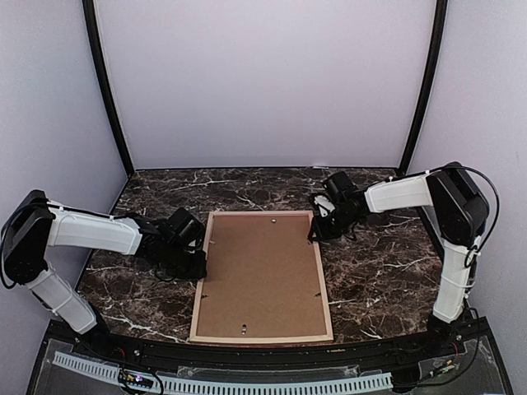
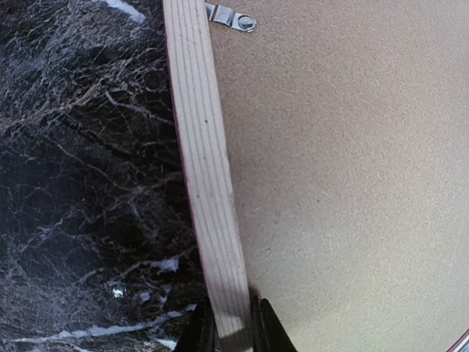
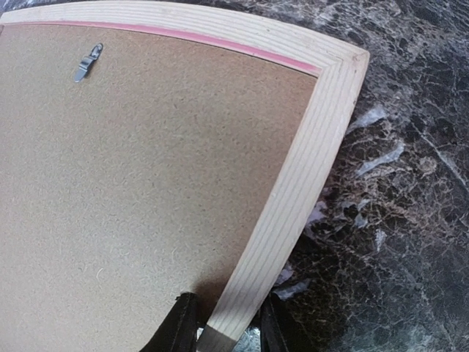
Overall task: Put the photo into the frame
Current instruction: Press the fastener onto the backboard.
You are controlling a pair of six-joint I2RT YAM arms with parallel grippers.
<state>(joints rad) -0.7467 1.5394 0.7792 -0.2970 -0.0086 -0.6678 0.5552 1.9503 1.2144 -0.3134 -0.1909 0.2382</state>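
Marble table [image 1: 379, 271]: is carrying the frame [image 1: 262, 338] at centre, lying back-up, long axis running near to far.
Left arm [image 1: 90, 232]: is reaching low and inward.
Left gripper [image 2: 233, 324]: is pinching the frame's left side between its fingers.
Right arm [image 1: 399, 195]: is bending down, reaching inward.
Right gripper [image 3: 223, 323]: is opening around the frame's right side near the far corner.
Backing panel [image 1: 262, 276]: is filling the frame.
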